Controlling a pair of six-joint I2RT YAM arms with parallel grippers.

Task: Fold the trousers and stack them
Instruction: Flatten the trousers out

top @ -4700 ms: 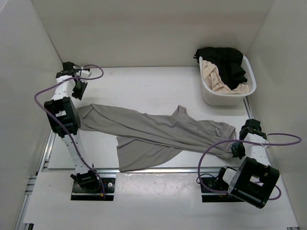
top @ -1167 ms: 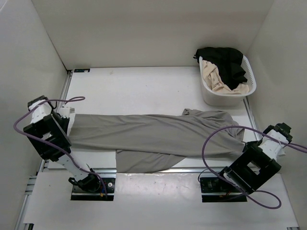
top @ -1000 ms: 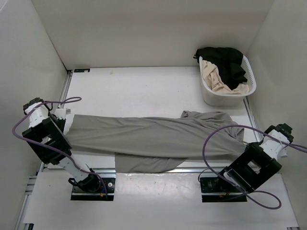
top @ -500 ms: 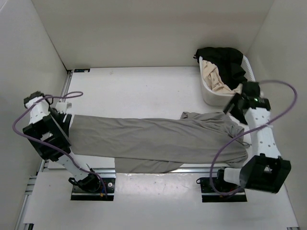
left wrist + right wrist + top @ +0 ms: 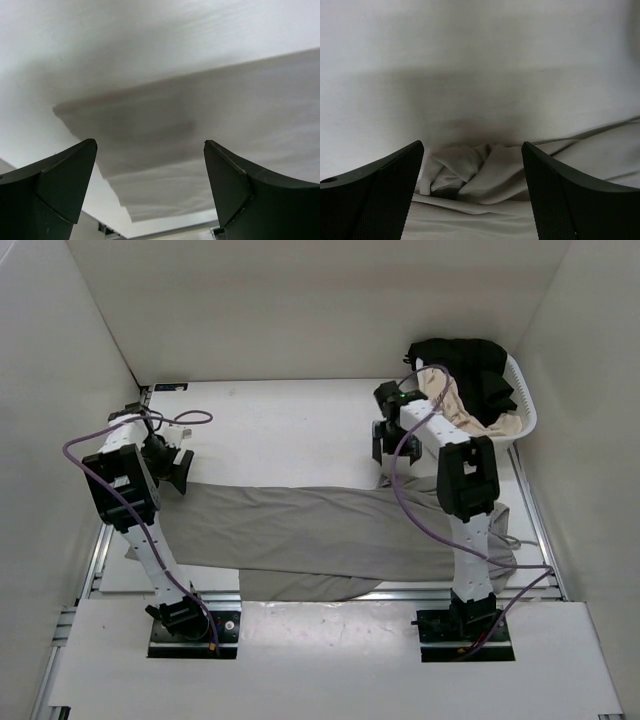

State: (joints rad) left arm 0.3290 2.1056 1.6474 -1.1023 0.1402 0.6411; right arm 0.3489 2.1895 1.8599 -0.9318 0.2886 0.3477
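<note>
Over on the left, the left tool (image 5: pixel 172 464) is hanging above the desk (image 5: pixel 280 425) with its jaws spread wide, and its dark fingers (image 5: pixel 67 175) are framing the flat left end of the trousers (image 5: pixel 320 535) in the wrist view, gripping none of the cloth. That end is lying smooth, with one squared corner pointing towards the side wall. Moving across, the grey trousers are stretching in a long band over the near half of the desk, from just beneath the left tool right over to the right arm, with a lower flap reaching the near edge of the desk. Now to the right tool (image 5: pixel 384 455): it is pointing down at the back edge of the trousers, right of the middle, jaws wide as well, and its wrist camera is showing a bunched, folded lump of grey fabric lying between the fingers (image 5: pixel 385 190) and below them, not pinched. Furthest right, a white basket (image 5: pixel 527 412) is sitting in the far corner, holding a beige garment (image 5: pixel 447 402) and a black garment (image 5: pixel 470 365).
</note>
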